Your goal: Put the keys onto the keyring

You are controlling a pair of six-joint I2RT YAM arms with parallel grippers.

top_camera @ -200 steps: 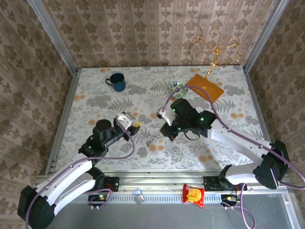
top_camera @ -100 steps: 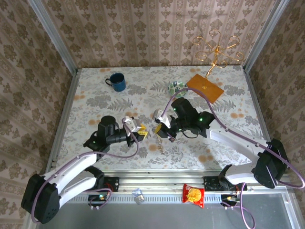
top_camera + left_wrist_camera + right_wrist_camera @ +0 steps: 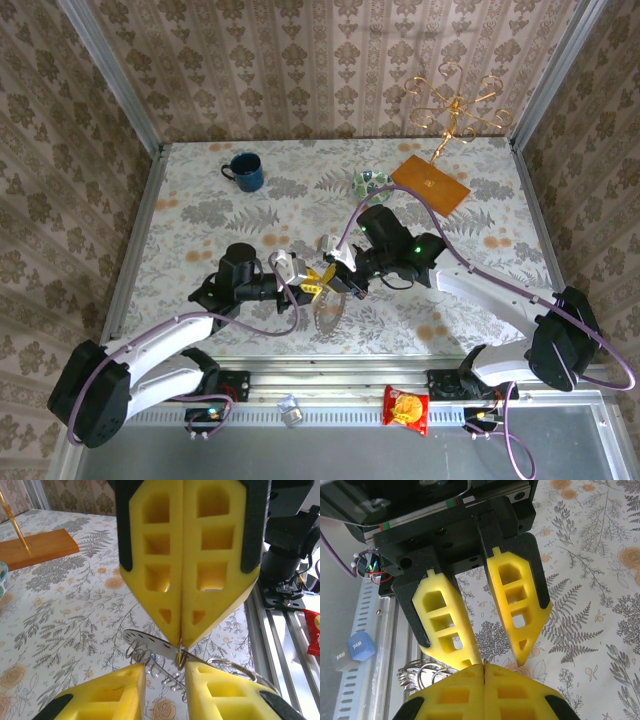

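Note:
The keyring hangs over the table's near middle, between the two arms. In the left wrist view it is a flat metal disc with holes along its rim and several thin wire loops hanging from it. My right gripper is shut on its rim, fingertips pinched together. My left gripper faces it tip to tip. Its jaws stand apart on either side of the hanging loops, one pad brushing a loop. From the right wrist, the loops bunch beside my shut fingers. The keys are out of view.
A blue mug stands at the back left. A green bowl and an orange wooden base with a golden stand sit at the back right. Along the near rail lie a red snack packet and a small blue block.
My left gripper has swung right to meet the right gripper and its jaws have narrowed. The right gripper has shifted slightly left, with the keyring now hanging below the two.

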